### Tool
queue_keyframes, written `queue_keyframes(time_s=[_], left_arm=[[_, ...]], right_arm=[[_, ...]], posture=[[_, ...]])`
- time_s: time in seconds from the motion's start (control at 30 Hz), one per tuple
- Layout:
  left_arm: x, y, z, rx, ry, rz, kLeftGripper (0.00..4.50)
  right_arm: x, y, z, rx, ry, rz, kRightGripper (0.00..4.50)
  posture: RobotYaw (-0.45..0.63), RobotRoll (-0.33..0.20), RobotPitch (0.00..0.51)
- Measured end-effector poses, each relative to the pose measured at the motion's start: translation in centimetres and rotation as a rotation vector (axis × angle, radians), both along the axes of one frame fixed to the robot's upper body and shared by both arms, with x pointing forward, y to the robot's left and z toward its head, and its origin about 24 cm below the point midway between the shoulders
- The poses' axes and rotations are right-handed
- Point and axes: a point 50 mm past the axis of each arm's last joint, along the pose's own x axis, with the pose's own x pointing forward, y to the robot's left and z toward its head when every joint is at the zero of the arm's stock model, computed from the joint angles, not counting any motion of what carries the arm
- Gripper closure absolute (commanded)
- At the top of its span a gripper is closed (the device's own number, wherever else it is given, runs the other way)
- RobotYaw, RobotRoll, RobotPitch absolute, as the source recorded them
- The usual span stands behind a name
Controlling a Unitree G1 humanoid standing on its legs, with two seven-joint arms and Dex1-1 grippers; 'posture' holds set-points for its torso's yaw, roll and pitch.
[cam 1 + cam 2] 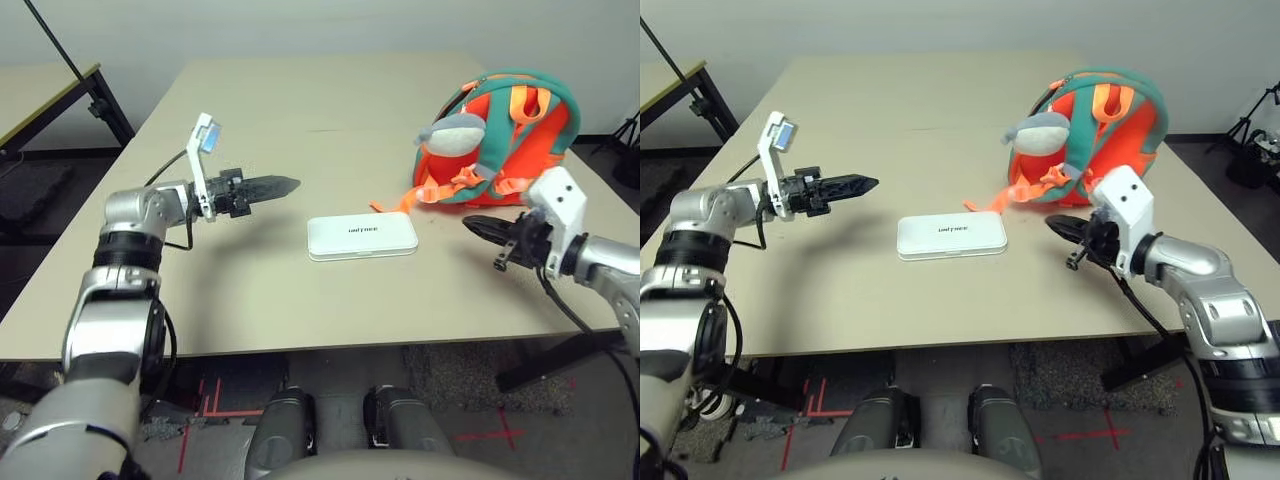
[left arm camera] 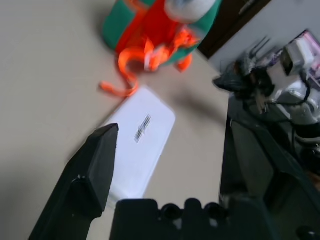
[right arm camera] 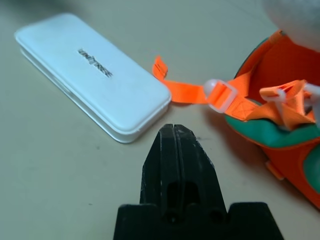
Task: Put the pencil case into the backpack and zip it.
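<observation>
Backpack (image 1: 515, 140) — one; pencil case (image 1: 362, 238) — one; hands — two, left (image 2: 172, 170) and right (image 3: 177, 165).

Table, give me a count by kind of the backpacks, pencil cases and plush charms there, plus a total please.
Backpacks: 1, the orange and teal one
Pencil cases: 1, the white one
Plush charms: 1, the grey and white one on the backpack
Total: 3
</observation>
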Motion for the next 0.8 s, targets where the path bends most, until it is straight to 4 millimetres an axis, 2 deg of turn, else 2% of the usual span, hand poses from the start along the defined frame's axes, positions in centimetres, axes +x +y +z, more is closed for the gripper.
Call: queue_keyframes(time_s=[0.17,0.43,0.8], left_arm=[[-0.3,-0.5,-2.9,0.101,0.159,-0.016,0.00],[0.3,-2.2,-3.9,0.162,0.162,-0.008,0.00],[0.4,-2.5,-4.7,0.177,0.120,0.016,0.00]], right_arm=[[1.1,0.1,-0.4,-0.029,-0.007,-0.002,4.47],[2.5,-0.4,-0.2,-0.094,-0.065,-0.031,4.47],[3.0,0.1,-0.9,-0.104,-0.101,-0.054,4.47]], posture=[[0.03,0.000,0.009],[0.01,0.000,0.016],[0.02,0.000,0.034]])
